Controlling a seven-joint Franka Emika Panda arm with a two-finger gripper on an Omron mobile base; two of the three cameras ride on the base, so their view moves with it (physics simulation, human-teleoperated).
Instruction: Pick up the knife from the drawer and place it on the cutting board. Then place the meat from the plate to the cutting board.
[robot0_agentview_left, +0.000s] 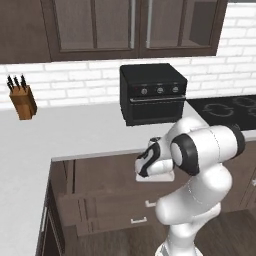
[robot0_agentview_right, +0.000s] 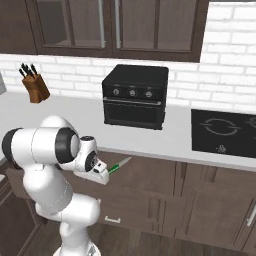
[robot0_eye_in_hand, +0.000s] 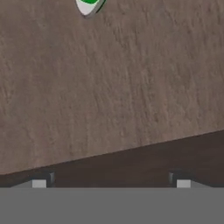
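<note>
one wooden knife block (robot0_agentview_right: 35, 86), several black handles, left of boxy black oven (robot0_agentview_right: 134, 96) | gripper (robot0_eye_in_hand: 111, 180) tips spread apart, holding nothing | one green-handled knife (robot0_agentview_right: 119, 164) on grainy brown drawer (robot0_eye_in_hand: 105, 87) floor below oven

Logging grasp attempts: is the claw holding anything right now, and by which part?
Nothing is held. The claw is open over the drawer; the knife lies apart from it.
</note>
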